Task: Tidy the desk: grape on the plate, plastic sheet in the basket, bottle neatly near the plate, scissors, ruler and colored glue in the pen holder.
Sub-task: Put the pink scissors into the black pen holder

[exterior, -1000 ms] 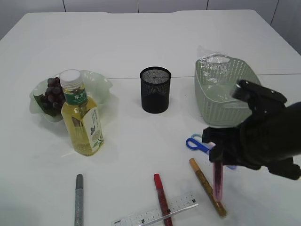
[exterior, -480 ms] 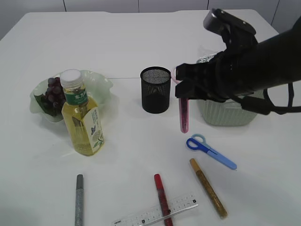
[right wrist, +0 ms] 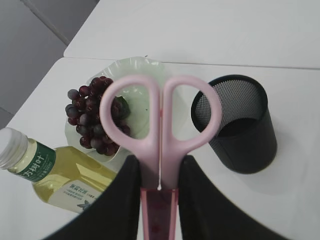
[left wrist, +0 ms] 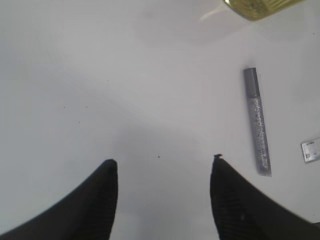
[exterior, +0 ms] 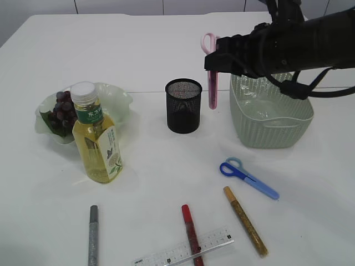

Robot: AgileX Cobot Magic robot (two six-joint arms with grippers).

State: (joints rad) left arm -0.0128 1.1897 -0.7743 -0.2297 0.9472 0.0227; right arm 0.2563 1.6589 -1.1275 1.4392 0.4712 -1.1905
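Note:
My right gripper point(exterior: 212, 62) point(right wrist: 159, 165) is shut on pink scissors point(exterior: 211, 83) point(right wrist: 159, 120), which hang blades down in a pink sheath, in the air just right of the black mesh pen holder point(exterior: 183, 105) point(right wrist: 235, 125). Grapes point(exterior: 62, 109) point(right wrist: 95, 120) lie on the pale green plate point(exterior: 119, 100) point(right wrist: 135, 75). The bottle point(exterior: 98, 136) point(right wrist: 45, 170) stands in front of it. Blue scissors point(exterior: 248, 177), a ruler point(exterior: 183, 252) and grey point(exterior: 93, 235) point(left wrist: 257, 122), red point(exterior: 191, 233) and gold point(exterior: 245, 220) glue sticks lie near the front. My left gripper point(left wrist: 163, 161) is open over bare table. The plastic sheet is hidden.
The green basket point(exterior: 270, 113) stands at the right, with my right arm point(exterior: 299, 41) passing over its back rim. The ruler's end point(left wrist: 312, 149) and the bottle's base point(left wrist: 260, 7) show at the edges of the left wrist view.
My right gripper has carried the pink scissors up from the front right of the table, back and to the left, to a spot beside the pen holder. The left gripper has not moved.

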